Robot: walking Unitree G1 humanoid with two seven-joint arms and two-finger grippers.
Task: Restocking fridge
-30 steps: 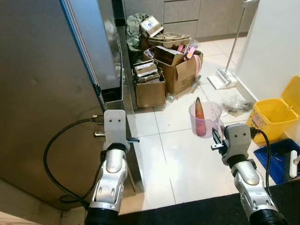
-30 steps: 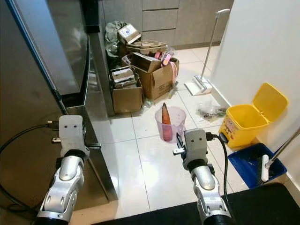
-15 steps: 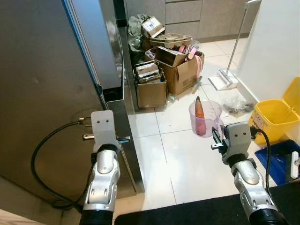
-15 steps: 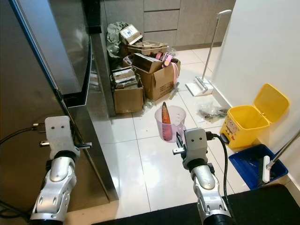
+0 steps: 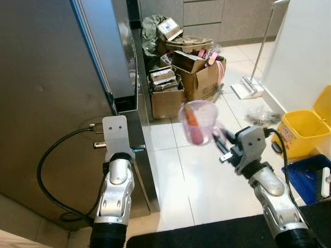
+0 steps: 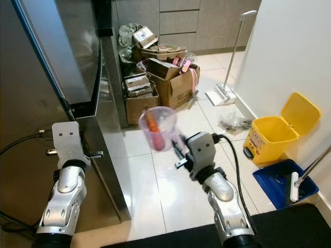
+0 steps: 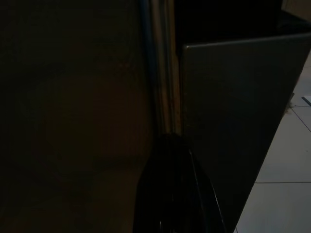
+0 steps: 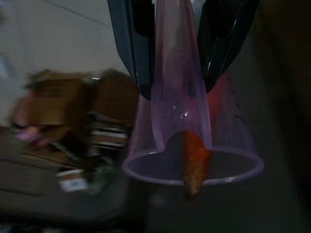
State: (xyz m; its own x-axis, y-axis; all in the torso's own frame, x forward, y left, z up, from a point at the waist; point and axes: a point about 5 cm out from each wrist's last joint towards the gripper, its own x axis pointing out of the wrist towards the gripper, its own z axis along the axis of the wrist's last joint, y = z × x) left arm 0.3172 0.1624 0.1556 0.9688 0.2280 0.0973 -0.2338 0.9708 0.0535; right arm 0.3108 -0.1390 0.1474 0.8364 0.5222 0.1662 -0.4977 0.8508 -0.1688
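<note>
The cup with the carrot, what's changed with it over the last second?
The right pincer, shut on the cup, has swung it left toward the fridge and tipped it, so the carrot now leans. The left pincer stays by the fridge door edge; boxes and bin unchanged.

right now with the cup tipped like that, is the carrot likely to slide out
Probably not: the cup is only slightly tilted, mouth still mostly up, though the carrot tip pokes past the rim. Its smooth clear plastic likely gives little grip. The right gripper clamps only the handle.
</note>
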